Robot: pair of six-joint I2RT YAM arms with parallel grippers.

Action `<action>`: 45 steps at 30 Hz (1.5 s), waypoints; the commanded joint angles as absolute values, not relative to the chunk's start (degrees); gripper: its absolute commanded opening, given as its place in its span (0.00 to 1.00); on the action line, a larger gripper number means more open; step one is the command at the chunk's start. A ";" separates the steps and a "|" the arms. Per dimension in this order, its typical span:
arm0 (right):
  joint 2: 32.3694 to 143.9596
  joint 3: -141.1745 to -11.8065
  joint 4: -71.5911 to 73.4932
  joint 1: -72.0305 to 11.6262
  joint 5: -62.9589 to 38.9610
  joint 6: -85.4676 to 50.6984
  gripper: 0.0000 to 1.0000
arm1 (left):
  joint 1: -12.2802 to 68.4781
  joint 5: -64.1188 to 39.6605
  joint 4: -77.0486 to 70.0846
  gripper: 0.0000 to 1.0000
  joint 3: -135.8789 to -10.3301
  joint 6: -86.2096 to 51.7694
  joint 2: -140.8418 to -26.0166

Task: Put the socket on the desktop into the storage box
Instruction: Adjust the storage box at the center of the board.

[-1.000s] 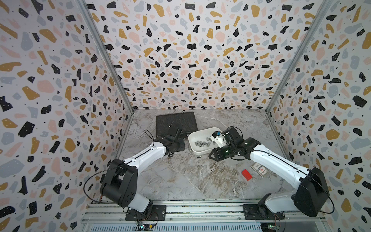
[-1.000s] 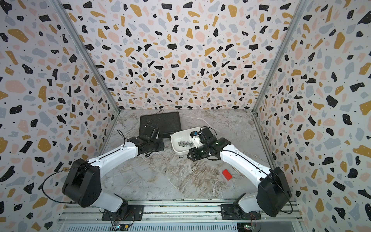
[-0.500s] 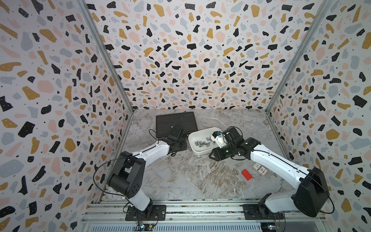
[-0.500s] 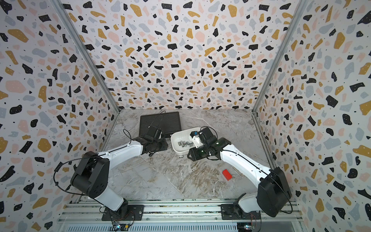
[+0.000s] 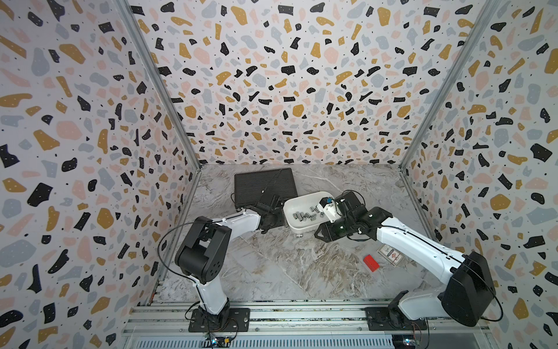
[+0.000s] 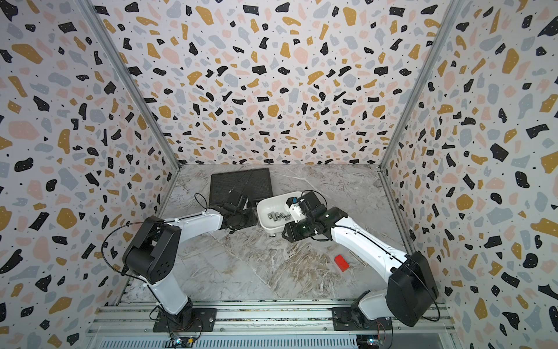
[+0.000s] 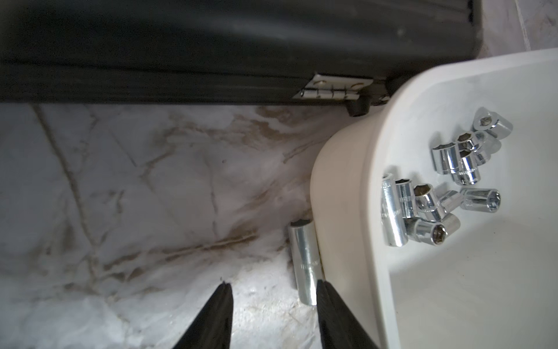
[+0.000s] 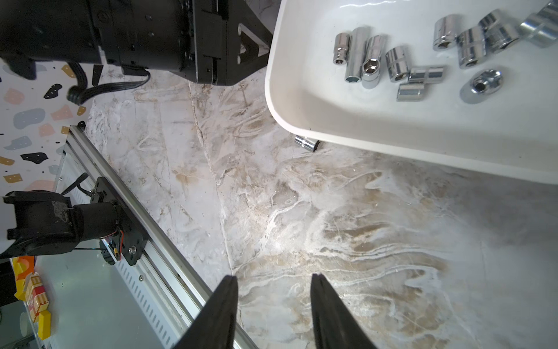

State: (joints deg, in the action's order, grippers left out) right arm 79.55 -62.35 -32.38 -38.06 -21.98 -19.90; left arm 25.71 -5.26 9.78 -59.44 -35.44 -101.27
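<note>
black left pincer (image 7: pixel 271 284): released, its two fingers (image 7: pixel 211 317) spread with nothing held between them, pointing toward the black case (image 7: pixel 211 45). in the left wrist view the finger nearer the box (image 7: pixel 356 241) overlaps the near end of a long chrome socket (image 7: pixel 305 266); contact cannot be confirmed. the socket lies flat on the marble table (image 7: pixel 136 181), outside the box, close against the box's outer wall, its long axis running nearly in line with the fingers and parallel to that wall. it therefore sits off-centre, in the gap but close to one finger. judgement: the next move calls for a small sideways shift toward the box, or a turn of the wrist, so that the fingers straddle the socket across its width; the wall leaves little room for the inner finger. the right pincer (image 8: pixel 273 275) is likewise released and empty, over bare table; well ahead of it a small socket (image 8: pixel 307 142) lies half under the box rim. whether this is the same piece cannot be told. the left arm is the nearer to the long socket.
</note>
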 commanded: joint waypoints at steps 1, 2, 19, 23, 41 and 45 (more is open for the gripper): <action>78.33 -62.20 -31.80 -38.32 -21.49 -19.88 0.45 | 25.59 -6.40 7.60 0.49 -61.84 -35.85 -101.82; 78.40 -62.11 -31.73 -38.28 -21.53 -19.86 0.45 | 25.62 -6.61 7.47 0.50 -62.09 -35.95 -102.07; 78.57 -61.83 -31.73 -38.32 -21.12 -19.62 0.44 | 27.21 -7.70 7.95 0.51 -65.63 -35.95 -106.06; 78.41 -61.57 -31.71 -38.32 -21.05 -19.71 0.45 | 27.59 -7.56 8.34 0.51 -66.37 -35.78 -106.48; 77.80 -61.05 -31.60 -38.32 -20.56 -19.70 0.44 | 28.65 -2.20 17.57 0.49 -70.00 -35.91 -109.58; 77.61 -60.97 -31.73 -38.32 -20.44 -19.66 0.44 | 29.18 -0.27 19.73 0.49 -71.24 -35.70 -110.37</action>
